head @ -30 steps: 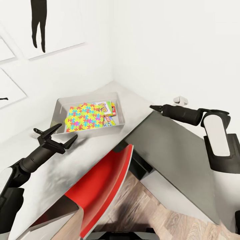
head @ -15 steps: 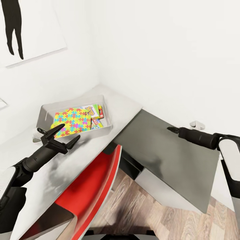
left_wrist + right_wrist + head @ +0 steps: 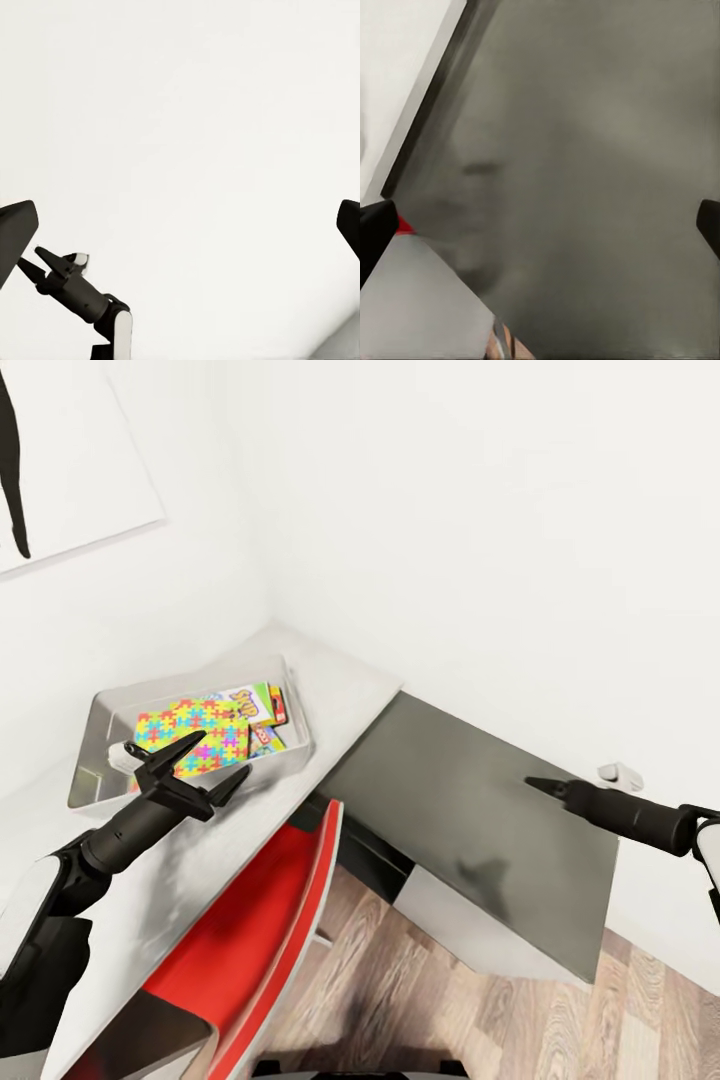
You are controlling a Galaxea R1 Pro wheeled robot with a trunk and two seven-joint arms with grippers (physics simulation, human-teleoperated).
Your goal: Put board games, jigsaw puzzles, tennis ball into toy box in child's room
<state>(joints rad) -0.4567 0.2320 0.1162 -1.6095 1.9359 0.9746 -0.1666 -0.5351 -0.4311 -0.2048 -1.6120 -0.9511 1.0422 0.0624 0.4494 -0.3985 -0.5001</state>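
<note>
I see the toy box [image 3: 90, 745] on the table [image 3: 330, 695], with a jigsaw puzzle [image 3: 195, 735] and a board game [image 3: 262, 710] inside. Both look light, thin and stiff; I'd pinch an edge. My left hand [image 3: 195, 770] is spread; the right hand [image 3: 540, 788], I cannot tell.

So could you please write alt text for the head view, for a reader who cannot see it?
A grey toy box on a pale table holds a jigsaw puzzle and a board game. The open left hand hovers beside it; the right hand hangs over a dark panel.

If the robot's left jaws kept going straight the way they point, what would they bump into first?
Probably the white wall: the open left gripper points over the toy box toward it. Depth is unclear.
</note>
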